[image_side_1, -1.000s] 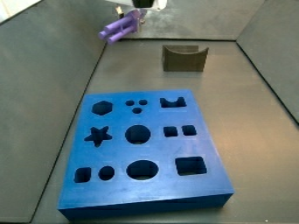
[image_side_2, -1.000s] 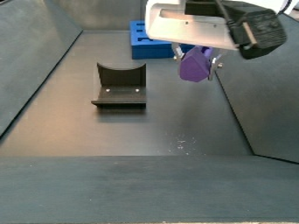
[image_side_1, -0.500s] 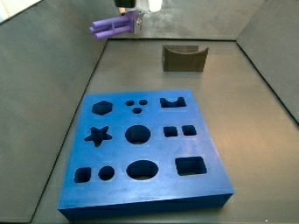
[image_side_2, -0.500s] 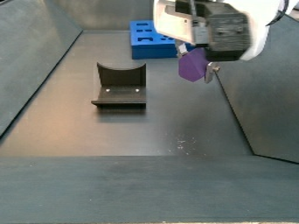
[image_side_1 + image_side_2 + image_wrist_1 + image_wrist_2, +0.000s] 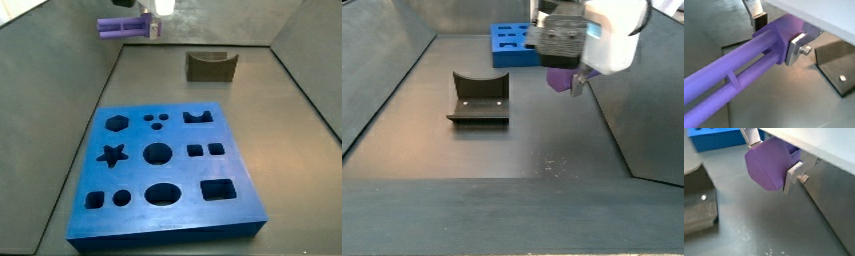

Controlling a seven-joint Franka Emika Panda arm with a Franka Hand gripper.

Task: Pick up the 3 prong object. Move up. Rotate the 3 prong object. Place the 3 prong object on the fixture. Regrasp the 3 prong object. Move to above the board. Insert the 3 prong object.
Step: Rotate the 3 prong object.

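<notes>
My gripper [image 5: 150, 26] is shut on the light-purple 3 prong object [image 5: 124, 27] and holds it high above the floor at the back, prongs lying level. In both wrist views the silver fingers [image 5: 795, 48] clamp its flat base [image 5: 766, 167], and the long prongs [image 5: 731, 80] stick out sideways. In a side view the gripper [image 5: 567, 78] hangs with the piece [image 5: 559, 80] to the right of the dark fixture [image 5: 478, 98]. The fixture [image 5: 210, 66] stands on the floor behind the blue board [image 5: 167, 175]. The fixture's notch is empty.
Grey walls slope up on both sides of the floor [image 5: 80, 90]. The board also shows behind the gripper [image 5: 508, 45] and in a wrist view [image 5: 717, 140]. The fixture shows in both wrist views [image 5: 837, 70] [image 5: 697, 203].
The gripper has turned with the piece: the prongs swung round sideways, staying about level. The piece stayed in about the same place in both side views.
</notes>
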